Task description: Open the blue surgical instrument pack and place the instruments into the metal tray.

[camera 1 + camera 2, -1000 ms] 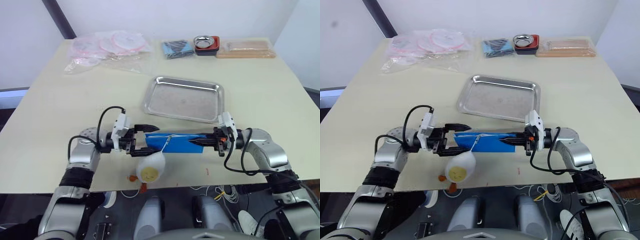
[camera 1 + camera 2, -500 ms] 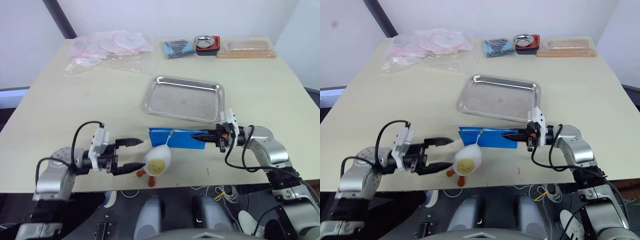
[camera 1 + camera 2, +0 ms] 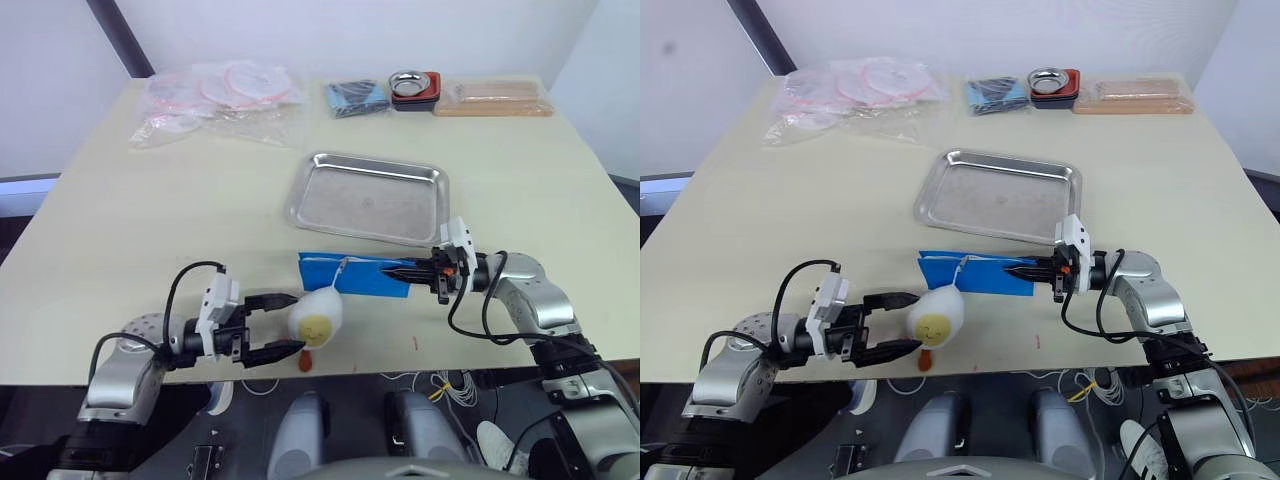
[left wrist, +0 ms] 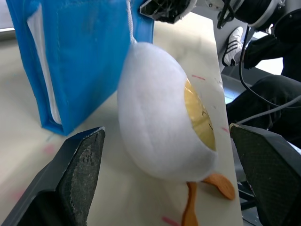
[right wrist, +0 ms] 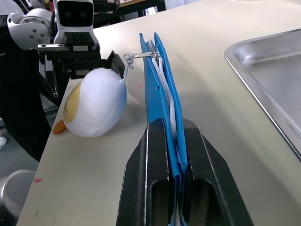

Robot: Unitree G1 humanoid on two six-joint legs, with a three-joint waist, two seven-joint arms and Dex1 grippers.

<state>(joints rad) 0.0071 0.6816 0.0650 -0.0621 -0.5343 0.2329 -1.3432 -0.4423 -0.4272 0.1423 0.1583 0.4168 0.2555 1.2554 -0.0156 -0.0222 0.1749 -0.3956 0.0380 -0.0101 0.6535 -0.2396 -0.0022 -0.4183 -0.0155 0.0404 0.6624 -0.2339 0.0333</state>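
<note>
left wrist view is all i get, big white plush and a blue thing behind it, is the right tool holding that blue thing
Observer: Yes, the right tool is shut on the far end of the blue surgical instrument pack.
Operator: is the pack open yet
Observer: No, it stands closed on its edge, the plush tethered to its zipper pull.
Operator: where's the tray
Observer: The metal tray lies just beyond the pack, with nothing in it.
Operator: my tool closed?
Observer: The left tool is open, right beside the plush.

The left gripper point(image 3: 281, 324), fingers spread, has moved in around the white plush duck point(image 3: 315, 318), which shifted slightly.
</note>
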